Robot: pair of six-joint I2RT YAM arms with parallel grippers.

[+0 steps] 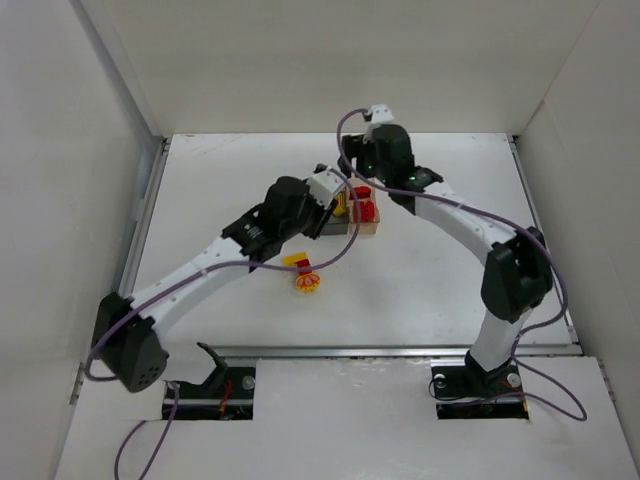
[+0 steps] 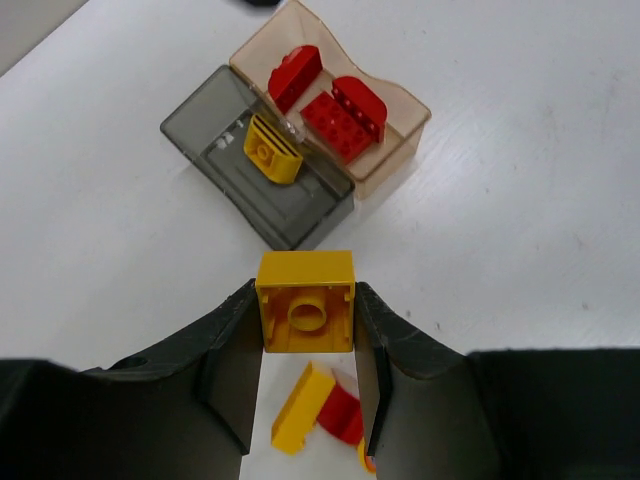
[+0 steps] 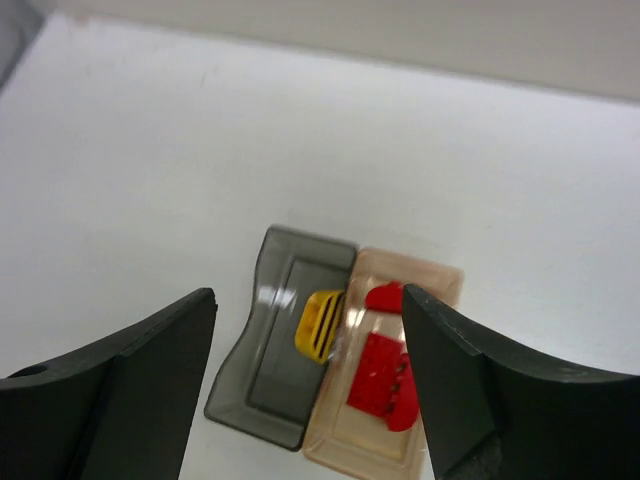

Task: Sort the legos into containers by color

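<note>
So the left gripper (image 2: 306, 322) has its fingers closed on a square yellow brick (image 2: 305, 278), hollow underside facing the wrist cam, pinched right at the tips. It hangs short of the containers, above the table (image 2: 520, 250). The dark grey bin (image 2: 300, 215) has one yellow piece (image 2: 272, 152) in it, and the tan bin (image 2: 398, 160) joined to it holds the red pieces (image 2: 345, 118). A yellow slab (image 2: 300, 408) and a red bit (image 2: 343, 415) lie loose on the table under the left gripper, not yet sorted. The right gripper (image 3: 308, 295) hovers over the bins with its fingers spread wide, holding nothing. My worry: both wrists look crowded around the same spot in the top view, so a bump seems likely if the left one goes in. The tip-only grip could also let the brick twist out. And since the bins share a wall, a slightly off drop could put it in with the reds or shove the bins.
</note>
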